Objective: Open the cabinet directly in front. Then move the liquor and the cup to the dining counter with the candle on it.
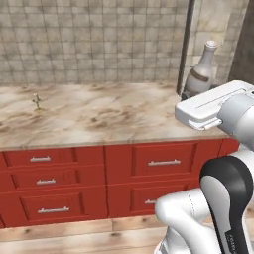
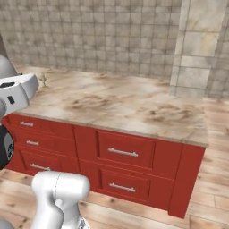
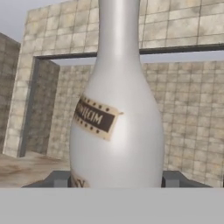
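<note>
The liquor (image 3: pixel 118 109), a pale bottle with a dark label band, stands upright between my gripper (image 3: pixel 116 179) fingers, which are shut on its lower body. From the left base view the liquor (image 1: pixel 201 74) hangs at the right end of the dining counter (image 1: pixel 99 119), its base hidden behind my white hand. The candle (image 1: pixel 36 100), on a small brassy holder, stands far to the left on the marble top. In the right base view the dining counter (image 2: pixel 125 105) stretches across, with the candle (image 2: pixel 43 79) just beyond my hand.
Red drawer fronts (image 1: pixel 163 162) with horizontal silver handles run below the counter. Small grey-brown tiles back it. A beige tiled pillar (image 2: pixel 197 44) rises at the counter's right end. Wooden floor (image 2: pixel 210 147) lies beside the counter's end.
</note>
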Robot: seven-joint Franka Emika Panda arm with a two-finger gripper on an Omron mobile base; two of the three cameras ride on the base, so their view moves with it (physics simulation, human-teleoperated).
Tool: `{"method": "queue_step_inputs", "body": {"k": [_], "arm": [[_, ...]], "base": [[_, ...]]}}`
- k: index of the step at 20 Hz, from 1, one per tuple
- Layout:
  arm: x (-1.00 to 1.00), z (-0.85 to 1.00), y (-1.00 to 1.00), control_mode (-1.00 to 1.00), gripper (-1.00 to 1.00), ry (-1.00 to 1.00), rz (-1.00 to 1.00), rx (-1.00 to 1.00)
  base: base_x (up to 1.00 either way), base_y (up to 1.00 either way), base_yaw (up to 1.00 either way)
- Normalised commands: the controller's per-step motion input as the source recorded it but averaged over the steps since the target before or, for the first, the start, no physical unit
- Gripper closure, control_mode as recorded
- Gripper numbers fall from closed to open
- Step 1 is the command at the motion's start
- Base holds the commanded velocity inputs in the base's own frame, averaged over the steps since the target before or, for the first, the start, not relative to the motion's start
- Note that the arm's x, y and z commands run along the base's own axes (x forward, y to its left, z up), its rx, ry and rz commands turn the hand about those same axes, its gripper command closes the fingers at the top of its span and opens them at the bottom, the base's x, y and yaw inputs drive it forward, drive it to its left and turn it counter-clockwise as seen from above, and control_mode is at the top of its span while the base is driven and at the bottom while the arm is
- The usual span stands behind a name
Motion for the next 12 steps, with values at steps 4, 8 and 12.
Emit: {"method": "queue_step_inputs", "body": {"k": [4,8,12], "arm": [[0.0,0.0,0.0,1.0,1.0,0.0,0.0,0.0],[0.0,0.0,0.0,1.0,1.0,0.0,0.0,0.0],[0.0,0.0,0.0,1.0,1.0,0.0,0.0,0.0]], "base": [[0.0,1.0,-0.27],[0.0,1.0,-0.31],[0.23,0.48,-0.27]]}}
